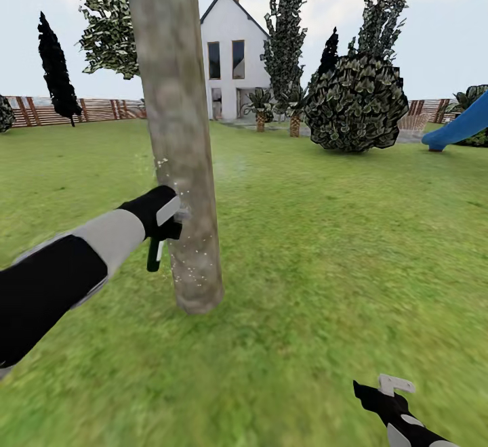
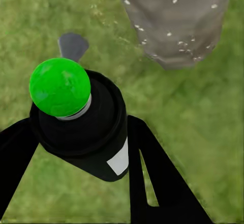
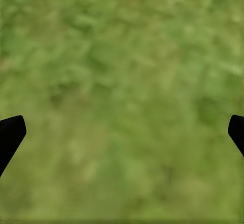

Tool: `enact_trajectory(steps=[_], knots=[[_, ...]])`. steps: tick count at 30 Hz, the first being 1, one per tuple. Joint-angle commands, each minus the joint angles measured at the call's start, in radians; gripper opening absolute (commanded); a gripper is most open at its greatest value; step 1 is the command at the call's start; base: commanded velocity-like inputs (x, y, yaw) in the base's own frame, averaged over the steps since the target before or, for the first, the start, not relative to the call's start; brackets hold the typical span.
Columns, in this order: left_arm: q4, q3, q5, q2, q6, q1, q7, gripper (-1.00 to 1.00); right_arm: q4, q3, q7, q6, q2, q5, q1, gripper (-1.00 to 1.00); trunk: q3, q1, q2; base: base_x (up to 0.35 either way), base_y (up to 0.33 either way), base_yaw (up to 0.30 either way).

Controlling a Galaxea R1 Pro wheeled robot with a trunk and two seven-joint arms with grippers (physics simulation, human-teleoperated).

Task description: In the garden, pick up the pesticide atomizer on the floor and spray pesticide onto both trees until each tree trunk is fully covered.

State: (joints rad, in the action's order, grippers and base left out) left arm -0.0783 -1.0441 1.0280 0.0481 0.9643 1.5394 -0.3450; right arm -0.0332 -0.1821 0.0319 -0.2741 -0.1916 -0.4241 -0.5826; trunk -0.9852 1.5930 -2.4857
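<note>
— At centre-left of the head view, where's the pesticide atomizer (image 1: 160,244)?

— Clamped in my left gripper (image 1: 169,223), right beside the tree trunk (image 1: 179,129); white specks dot the bark.

— Which step?

— Spraying this trunk, I'd judge. Next I should sweep the nozzle higher, since the upper bark looks bare.

— And the right gripper (image 1: 396,386)?

— Spread apart, holding nothing, low over the grass (image 1: 325,244).
</note>
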Motion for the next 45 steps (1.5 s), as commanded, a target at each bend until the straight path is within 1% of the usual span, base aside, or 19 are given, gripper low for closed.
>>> enact_trajectory(steps=[1,2,5,9,11,15,17,19,20,21,23,25,28,34,45], knots=[[-0.002,-0.005,0.009,0.0,-0.007,-0.031,-0.007,-1.0,0.001,-0.007,0.003,-0.003,0.0,-0.011,-0.001,1.0,-0.001,-0.001,-0.001,0.0,0.0,0.0],[-0.002,-0.005,0.009,0.0,-0.014,-0.044,-0.007,-1.0,0.001,-0.007,0.003,-0.003,0.0,-0.011,-0.001,1.0,-0.001,-0.001,-0.001,0.0,0.0,0.0],[-0.003,-0.005,0.009,-0.001,-0.046,-0.116,-0.005,-1.0,0.001,-0.007,0.003,-0.003,0.0,-0.011,-0.001,1.0,-0.001,-0.001,-0.001,0.0,0.0,0.0],[-0.004,-0.005,0.009,0.001,-0.096,-0.191,-0.004,-1.0,0.001,-0.008,0.003,-0.003,0.0,-0.011,-0.001,1.0,-0.001,-0.001,-0.001,0.0,0.0,0.0],[-0.004,-0.005,0.009,0.001,-0.147,-0.251,-0.003,-1.0,0.001,-0.008,0.003,-0.003,0.0,-0.007,-0.001,1.0,-0.001,-0.001,-0.001,0.0,0.0,0.0],[-0.007,-0.005,0.009,0.001,-0.227,-0.334,-0.003,-1.0,0.001,-0.008,0.003,-0.004,0.0,-0.006,-0.001,1.0,-0.001,-0.001,-0.001,0.0,0.0,0.0],[-0.008,-0.005,0.009,0.0,-0.248,-0.362,-0.003,-1.0,0.001,-0.008,0.003,-0.003,0.0,-0.006,-0.001,1.0,-0.001,-0.001,-0.001,0.0,0.0,0.0],[-0.008,-0.005,0.009,0.0,-0.293,-0.384,-0.003,-1.0,0.001,-0.008,0.003,-0.003,0.0,-0.006,0.0,1.0,-0.001,-0.001,-0.001,0.0,0.0,0.054],[-0.008,-0.005,0.009,0.0,-0.326,-0.399,-0.003,-1.0,0.0,-0.008,0.003,-0.003,0.001,-0.007,-0.001,1.0,-0.001,-0.001,-0.001,0.0,0.0,0.212],[-0.009,-0.005,0.009,0.001,-0.334,-0.409,-0.003,-1.0,0.0,-0.008,0.003,-0.003,0.001,-0.007,-0.001,1.0,-0.001,-0.001,-0.001,0.0,0.0,0.236],[-0.009,-0.005,0.009,0.001,-0.345,-0.418,-0.003,-1.0,0.0,-0.007,0.003,-0.002,0.001,-0.007,-0.001,1.0,-0.001,-0.001,-0.001,0.0,0.0,0.246],[-0.008,-0.005,0.009,0.0,-0.365,-0.444,-0.003,-1.0,0.0,-0.007,0.003,-0.002,0.001,-0.006,-0.001,1.0,-0.001,-0.001,-0.001,0.0,-0.102,0.12],[-0.008,-0.005,0.009,-0.001,-0.392,-0.457,-0.003,-1.0,0.001,-0.009,0.003,-0.002,0.002,-0.005,-0.001,1.0,-0.001,-0.001,-0.001,0.0,-0.267,0.017],[-0.008,-0.005,0.01,-0.001,-0.397,-0.462,-0.003,-1.0,0.001,-0.008,0.005,-0.002,0.001,-0.01,-0.001,1.0,-0.001,-0.001,-0.001,0.0,-0.31,0.015],[-0.009,-0.005,0.009,0.001,-0.398,-0.462,-0.003,-1.0,0.001,-0.009,0.005,-0.003,0.002,-0.01,-0.001,1.0,-0.001,-0.001,-0.001,0.029,-0.324,0.222]])
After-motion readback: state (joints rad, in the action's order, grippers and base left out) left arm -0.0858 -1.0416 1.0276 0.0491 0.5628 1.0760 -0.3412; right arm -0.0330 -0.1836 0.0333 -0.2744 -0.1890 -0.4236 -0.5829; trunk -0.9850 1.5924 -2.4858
